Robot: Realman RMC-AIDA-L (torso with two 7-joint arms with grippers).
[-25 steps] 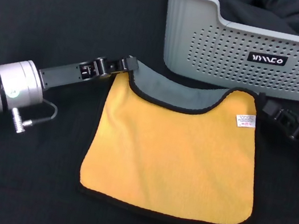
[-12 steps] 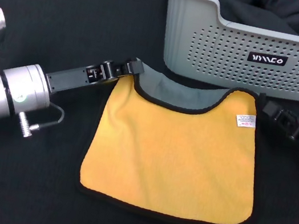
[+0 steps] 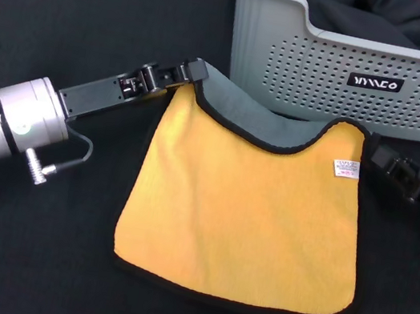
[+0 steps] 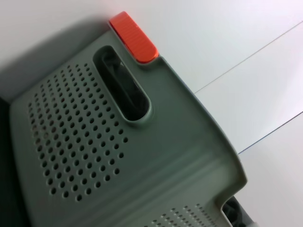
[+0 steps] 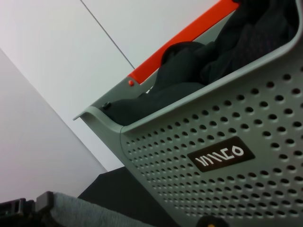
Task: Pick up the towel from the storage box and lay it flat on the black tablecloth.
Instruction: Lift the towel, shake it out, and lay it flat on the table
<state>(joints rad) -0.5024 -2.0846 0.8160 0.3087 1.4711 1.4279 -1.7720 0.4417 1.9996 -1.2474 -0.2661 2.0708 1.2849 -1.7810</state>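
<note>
The towel lies yellow face up on the black tablecloth, just in front of the storage box. Its far edge sags between the two far corners and shows a grey strip. My left gripper is shut on the far left corner, held slightly off the cloth. My right gripper is shut on the far right corner, beside the white tag. In the right wrist view the grey towel edge runs below the storage box.
Dark black fabric fills the storage box; it also shows in the right wrist view as black fabric. The left wrist view shows the box's end wall with a handle slot and an orange clip. White wall lies behind.
My left gripper has moved a little away from me toward the box, drawing the towel's far left corner with it. The right gripper has shifted only slightly.
</note>
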